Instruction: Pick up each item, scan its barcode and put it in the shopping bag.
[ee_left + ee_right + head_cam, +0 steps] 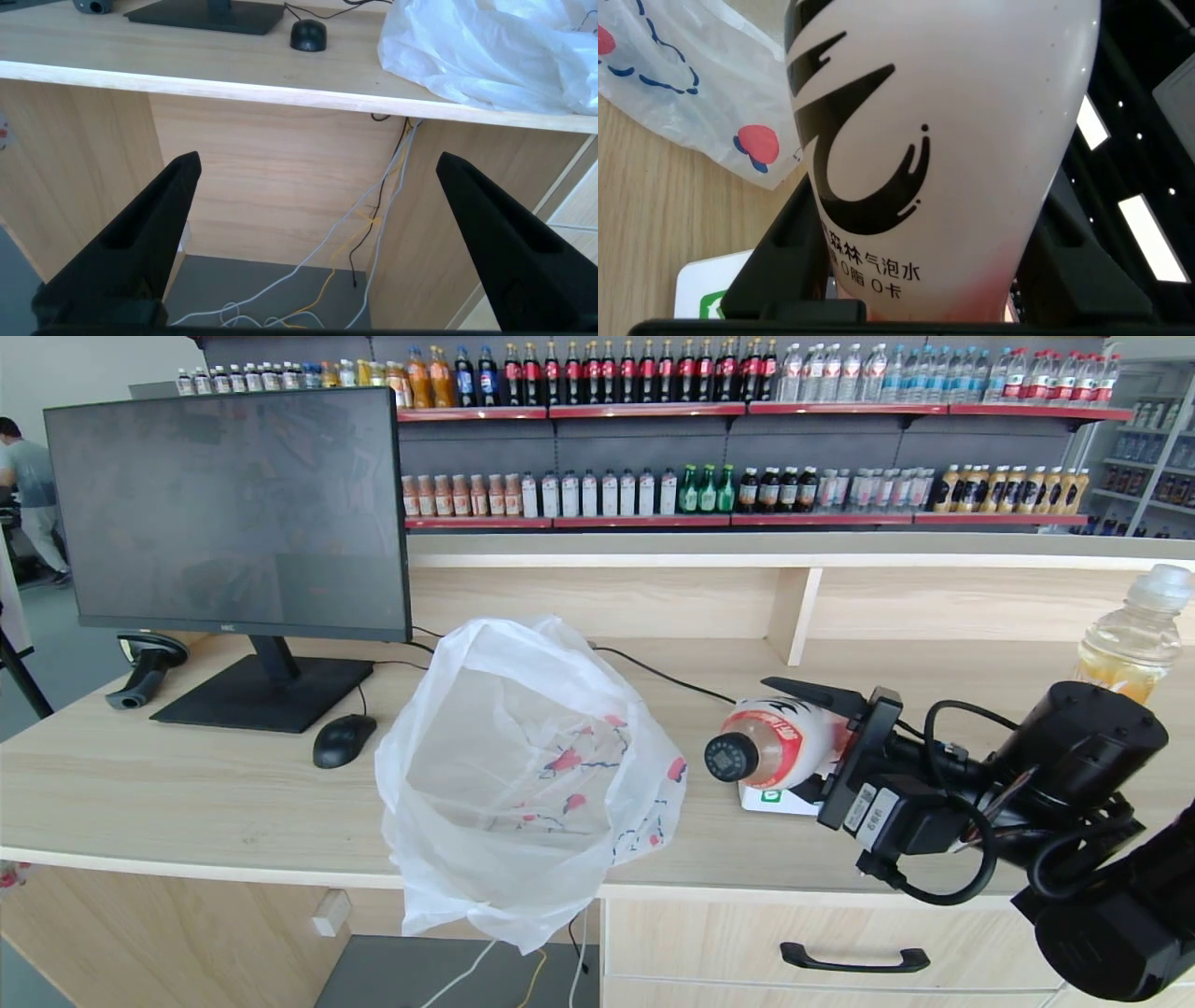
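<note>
Drink bottle (758, 749) gripped right of centre
Right hand (794, 739) clamps its smooth, stiff, probably slippery body mid-label; left hand (318, 163) spread wide

Shopping bag (523, 775) sits at counter (140, 775) front edge; mouse (343, 739) just left of it, monitor (229, 509) behind that, scanner (145, 672) further left. Right of the bag, a bottle (780, 739) lies sideways over a small pad (775, 800), possibly touching it. A second bottle (1134, 639) stands far right.
</note>
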Tool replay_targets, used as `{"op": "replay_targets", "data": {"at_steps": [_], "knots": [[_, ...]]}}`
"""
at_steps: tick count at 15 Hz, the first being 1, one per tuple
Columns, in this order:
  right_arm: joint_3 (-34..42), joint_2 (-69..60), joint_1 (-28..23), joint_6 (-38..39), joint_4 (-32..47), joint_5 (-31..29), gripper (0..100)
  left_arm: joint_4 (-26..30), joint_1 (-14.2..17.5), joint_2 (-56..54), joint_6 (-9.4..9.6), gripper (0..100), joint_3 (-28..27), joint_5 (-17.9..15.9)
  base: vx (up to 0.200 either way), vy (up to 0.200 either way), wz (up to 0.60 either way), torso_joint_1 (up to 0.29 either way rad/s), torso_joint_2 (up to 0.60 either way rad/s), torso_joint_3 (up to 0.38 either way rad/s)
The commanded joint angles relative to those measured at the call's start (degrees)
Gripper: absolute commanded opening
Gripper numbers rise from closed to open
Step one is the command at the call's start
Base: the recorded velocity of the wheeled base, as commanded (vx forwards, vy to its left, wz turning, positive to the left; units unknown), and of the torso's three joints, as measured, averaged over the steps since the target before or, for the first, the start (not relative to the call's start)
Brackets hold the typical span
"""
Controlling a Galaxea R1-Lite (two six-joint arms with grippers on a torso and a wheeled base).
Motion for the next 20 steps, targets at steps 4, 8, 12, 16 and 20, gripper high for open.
{"op": "replay_targets", "data": {"at_steps": [4, 8, 12, 16, 20], "knots": [[2.4, -6.5, 0.0, 1.0, -0.1, 0.2, 0, 0.0, 0.0, 0.0, -0.01, 100, 0.0, 0.1, 0.000, 0.000, 0.00, 0.000, 0.00, 0.000], [5.5, -13.9, 0.4, 7.3, -0.1, 0.2, 0, 0.0, 0.0, 0.0, -0.01, 100, 0.0, 0.0, 0.000, 0.000, 0.00, 0.000, 0.00, 0.000], [6.8, -20.0, 0.4, 14.5, -0.1, -0.1, 0, 0.0, 0.0, 0.0, -0.01, 100, 0.0, 0.0, 0.000, 0.000, 0.00, 0.000, 0.00, 0.000], [8.2, -22.4, 1.4, 22.5, -0.1, -2.4, 0, 0.0, 0.0, 0.0, -0.01, 100, 0.0, 0.0, 0.000, 0.000, 0.00, 0.000, 0.00, 0.000], [8.6, -24.1, 6.4, 36.3, -0.1, -12.3, 0, 0.0, 0.0, 0.0, -0.01, 100, 0.0, 0.0, 0.000, 0.000, 0.00, 0.000, 0.00, 0.000]]}}
